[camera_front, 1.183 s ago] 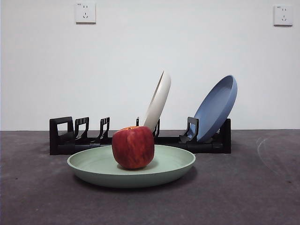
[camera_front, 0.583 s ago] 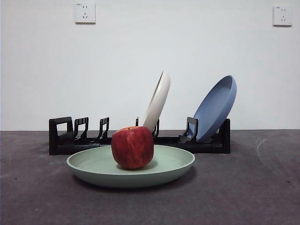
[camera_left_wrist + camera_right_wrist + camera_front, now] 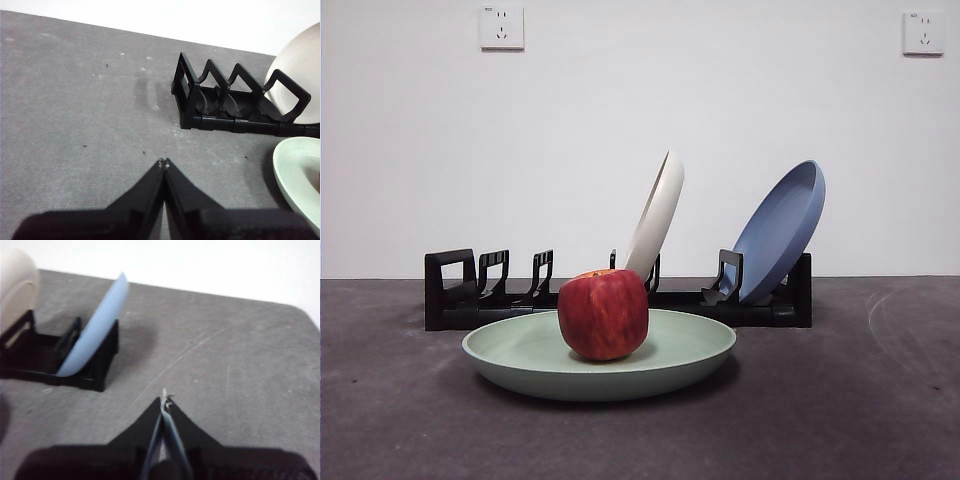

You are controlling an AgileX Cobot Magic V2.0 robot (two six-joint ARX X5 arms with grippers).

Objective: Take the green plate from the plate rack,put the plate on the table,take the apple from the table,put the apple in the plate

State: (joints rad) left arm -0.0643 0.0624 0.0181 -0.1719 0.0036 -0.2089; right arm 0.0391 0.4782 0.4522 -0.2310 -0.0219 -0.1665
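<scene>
The green plate [image 3: 599, 364] lies flat on the dark grey table [image 3: 840, 400] in front of the black plate rack [image 3: 620, 295]. The red apple [image 3: 604, 313] sits inside the plate, at about its middle. My left gripper [image 3: 163, 163] is shut and empty above bare table, off the rack's loop end [image 3: 187, 95]; the plate's rim [image 3: 295, 172] shows at the edge of its view. My right gripper [image 3: 164, 401] is shut and empty above bare table, beyond the rack's blue-plate end [image 3: 65, 360]. Neither arm shows in the front view.
A cream-white plate [image 3: 657, 215] and a blue plate [image 3: 782, 230] lean in the rack's slots. They also show in the wrist views: the cream plate [image 3: 300, 75] and the blue plate [image 3: 97, 322]. Two wall sockets [image 3: 502, 27] sit high on the white wall behind.
</scene>
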